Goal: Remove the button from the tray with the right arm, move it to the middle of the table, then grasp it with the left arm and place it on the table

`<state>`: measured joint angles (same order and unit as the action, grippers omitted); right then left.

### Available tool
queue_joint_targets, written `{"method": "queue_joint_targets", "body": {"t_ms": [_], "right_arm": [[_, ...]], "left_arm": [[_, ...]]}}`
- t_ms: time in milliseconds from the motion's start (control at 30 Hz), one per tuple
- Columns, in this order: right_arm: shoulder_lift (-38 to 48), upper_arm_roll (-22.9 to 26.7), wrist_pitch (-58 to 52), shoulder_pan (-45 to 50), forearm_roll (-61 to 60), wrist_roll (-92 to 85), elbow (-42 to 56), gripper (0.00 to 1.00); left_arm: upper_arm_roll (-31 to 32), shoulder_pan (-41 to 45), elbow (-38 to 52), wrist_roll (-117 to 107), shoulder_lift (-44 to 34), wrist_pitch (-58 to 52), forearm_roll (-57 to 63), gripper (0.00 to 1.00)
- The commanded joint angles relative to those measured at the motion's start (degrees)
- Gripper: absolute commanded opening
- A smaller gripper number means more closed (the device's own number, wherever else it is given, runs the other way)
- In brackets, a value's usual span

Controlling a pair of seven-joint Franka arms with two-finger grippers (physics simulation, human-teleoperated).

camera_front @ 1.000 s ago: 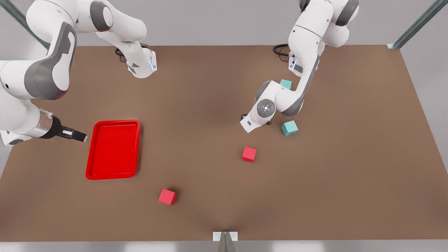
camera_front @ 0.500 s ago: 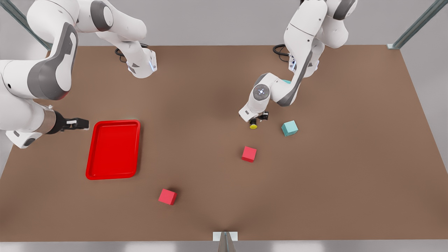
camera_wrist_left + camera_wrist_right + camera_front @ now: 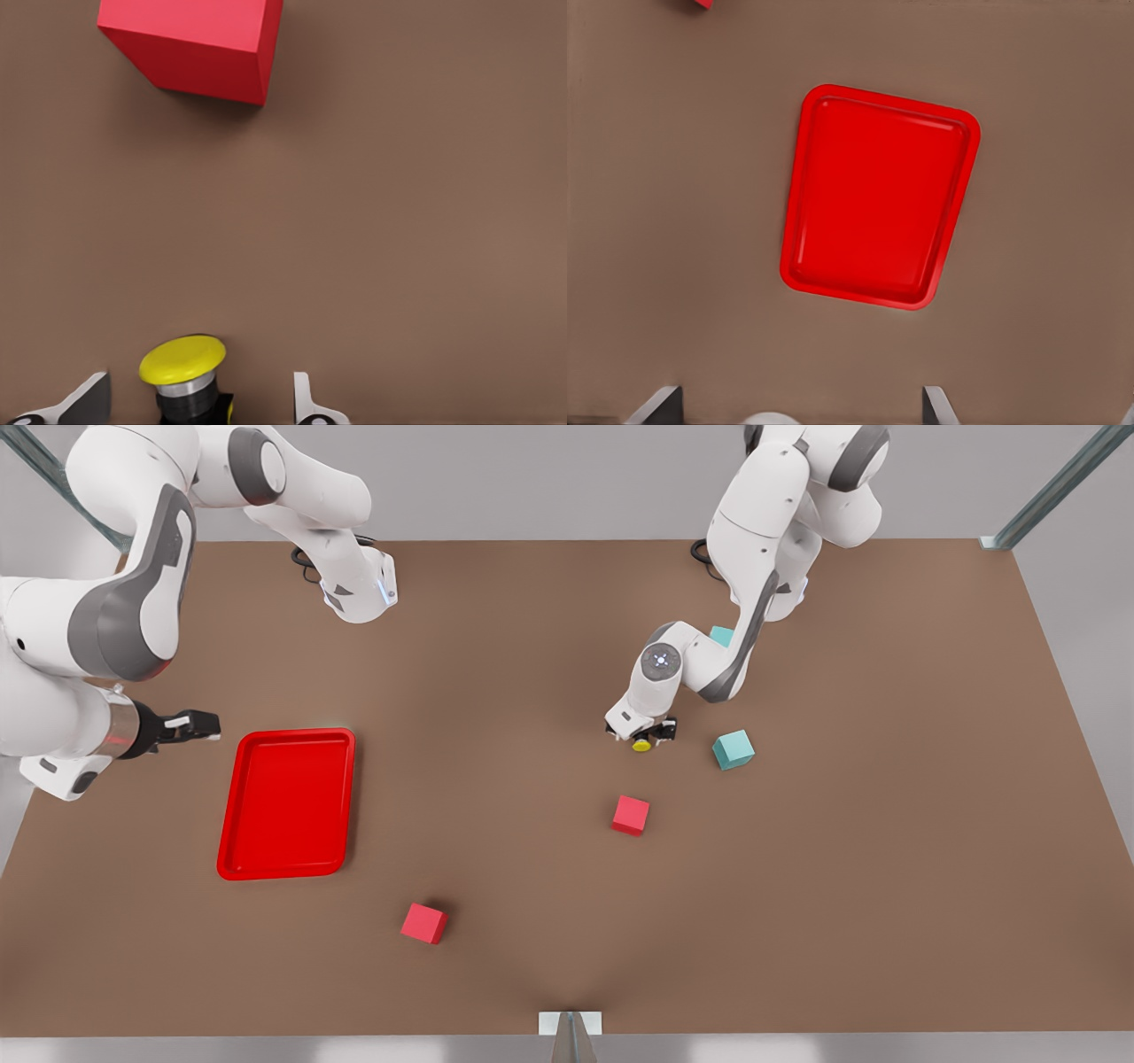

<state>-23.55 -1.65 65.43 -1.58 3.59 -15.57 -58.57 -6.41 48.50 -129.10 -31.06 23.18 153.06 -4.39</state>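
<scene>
The button [image 3: 641, 744], yellow cap on a dark body, stands on the table [image 3: 532, 691] near the middle, toward the front view's right. My left gripper [image 3: 647, 732] hovers right over it. In the left wrist view the button [image 3: 182, 367] sits between the open fingers [image 3: 89, 400], with a gap on each side. The red tray [image 3: 288, 802] lies at the front view's left with nothing in it. My right gripper [image 3: 205, 724] is open, just off the tray's far left corner. The right wrist view looks down on the tray [image 3: 877, 195].
A red cube [image 3: 630, 815] lies just in front of the button, also seen as the red cube [image 3: 190, 44] from the left wrist. Another red cube [image 3: 423, 923] sits near the front edge. One teal cube [image 3: 733, 749] lies beside the left gripper, another teal cube [image 3: 723, 636] behind the arm.
The left arm's wrist has drawn back and down, uncovering the button on the table. The right gripper has moved up and away from the tray's side toward its far corner.
</scene>
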Motion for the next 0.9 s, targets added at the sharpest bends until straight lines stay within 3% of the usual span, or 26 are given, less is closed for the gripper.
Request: {"method": "queue_joint_targets", "body": {"t_ms": [0,600,700,867], "right_arm": [[-0.01,0.07,-0.48,0.09,0.19,-8.34,-0.05,1.0],[-0.01,-0.02,-0.56,0.27,0.28,-8.16,-0.05,1.0],[-0.01,0.07,-0.56,0.27,0.1,-8.25,-0.05,1.0],[-0.01,0.07,-0.56,0.27,0.02,-8.25,-0.05,1.0]], "left_arm": [[-0.01,0.1,-0.54,-2.6,0.02,0.75,0.17,1.0],[-0.18,-0.08,-1.5,-2.52,1.69,0.75,0.09,0.99],[-0.53,-0.08,-1.42,-2.52,1.52,0.66,0.09,0.79],[-0.53,-0.08,-1.41,-2.6,1.52,0.4,0.09,0.61]]}}
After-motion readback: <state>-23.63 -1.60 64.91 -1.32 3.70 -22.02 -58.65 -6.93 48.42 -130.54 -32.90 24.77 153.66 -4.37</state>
